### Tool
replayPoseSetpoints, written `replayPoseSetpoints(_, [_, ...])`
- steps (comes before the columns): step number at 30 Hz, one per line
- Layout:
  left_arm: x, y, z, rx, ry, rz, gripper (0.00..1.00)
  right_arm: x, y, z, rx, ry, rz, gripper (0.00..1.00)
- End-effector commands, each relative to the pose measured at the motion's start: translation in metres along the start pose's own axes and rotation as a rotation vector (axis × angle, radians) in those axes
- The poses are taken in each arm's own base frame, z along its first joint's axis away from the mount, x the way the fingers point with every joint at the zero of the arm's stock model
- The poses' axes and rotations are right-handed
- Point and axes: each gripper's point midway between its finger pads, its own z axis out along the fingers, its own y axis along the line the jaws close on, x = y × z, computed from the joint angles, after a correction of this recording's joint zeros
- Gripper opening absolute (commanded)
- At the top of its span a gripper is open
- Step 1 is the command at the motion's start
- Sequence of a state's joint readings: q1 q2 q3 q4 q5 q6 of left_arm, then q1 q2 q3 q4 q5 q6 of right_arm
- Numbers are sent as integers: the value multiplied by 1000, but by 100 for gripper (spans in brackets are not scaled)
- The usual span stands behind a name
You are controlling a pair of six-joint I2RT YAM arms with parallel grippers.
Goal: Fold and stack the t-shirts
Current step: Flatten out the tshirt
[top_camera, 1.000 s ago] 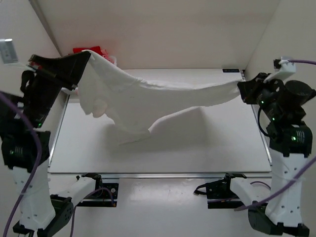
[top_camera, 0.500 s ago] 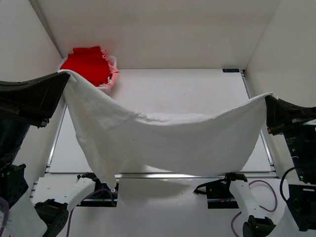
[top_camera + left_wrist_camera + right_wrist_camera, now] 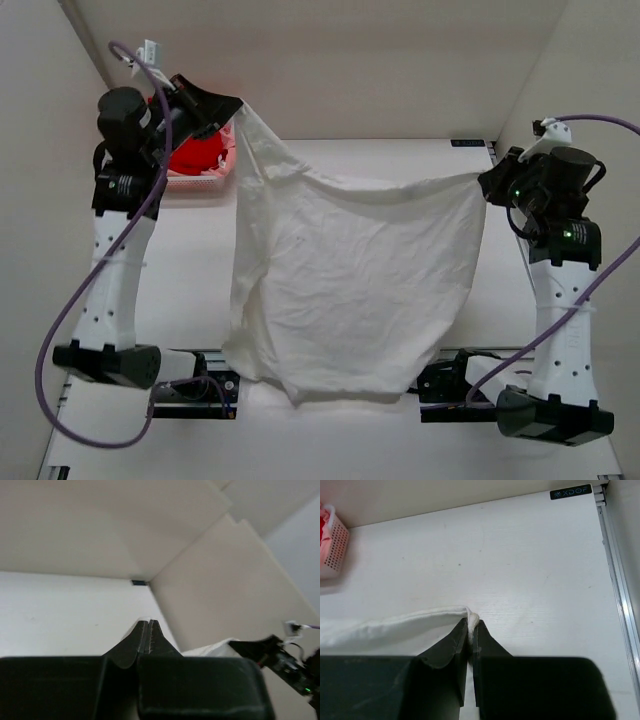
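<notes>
**Inspector:** Hands first. What does each hold?

**Examiner:** The left hand (image 3: pixel 238 102) is clamped fully down on one top corner of the off-white t-shirt (image 3: pixel 350 280). Its wrist view shows the jaws pressed together with only a sliver of white at the tips. The right hand (image 3: pixel 484 181) is likewise pinched tight on the opposite corner. In its wrist view the hem runs off to the left from the closed tips.

**Inspector:** Where does the garment lie now?

**Examiner:** It hangs between the two raised hands as a broad wrinkled sheet above the middle of the counter (image 3: pixel 500 300). The upper edge sags slightly. The lower edge falls past the counter's near edge in the overhead view; I cannot tell whether it touches anything.

**Inspector:** What has changed in the last second?

**Examiner:** A second ago the cloth was stretched into a narrow band with its bulk hanging above the counter. It then swung up wide, and it now hangs open at full width.

**Inspector:** What does that mean for the task?

**Examiner:** In my judgement the shirt is shaken out and ready to be laid flat; no fold has been made. The red t-shirt (image 3: pixel 195 155) sits in the basket (image 3: pixel 205 180) at the far left corner, unfolded.
</notes>
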State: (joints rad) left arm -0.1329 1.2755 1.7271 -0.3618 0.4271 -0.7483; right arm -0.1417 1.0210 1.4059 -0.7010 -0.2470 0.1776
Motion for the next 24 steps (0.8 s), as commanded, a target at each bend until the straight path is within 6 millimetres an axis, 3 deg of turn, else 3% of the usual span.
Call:
replayPoseSetpoints(1, [-47, -30, -12, 29, -131, 165, 0, -74, 13, -20, -40, -273, -84, 0])
replayPoseSetpoints(3, [-74, -52, -18, 44, -189, 198, 0, -96, 11, -28, -43, -316, -79, 0])
replayPoseSetpoints(4, [-81, -53, -19, 37, -200, 204, 0, -108, 15, -37, -48, -336, -87, 0])
replayPoseSetpoints(6, [-104, -86, -35, 88, -253, 231, 0, -137, 28, -57, -52, -408, -115, 0])
replayPoseSetpoints(8, [-115, -107, -51, 132, -286, 234, 0, -146, 39, -69, -66, -432, -126, 0])
replayPoseSetpoints(10, [-114, -128, -69, 185, -293, 222, 0, -151, 46, -86, -74, -461, -130, 0])
replayPoseSetpoints(13, [-104, -132, -84, 190, -283, 219, 0, -141, 47, -94, -67, -447, -125, 0])
replayPoseSetpoints(17, [-66, -110, -95, 137, -206, 184, 0, -113, 46, -104, -62, -409, -122, 0])
replayPoseSetpoints(20, [-57, -112, -117, 124, -214, 197, 0, -99, 45, -112, -53, -394, -120, 0])
replayPoseSetpoints(24, [-64, -135, -146, 144, -253, 224, 0, -95, 51, -148, -54, -449, -125, 0])
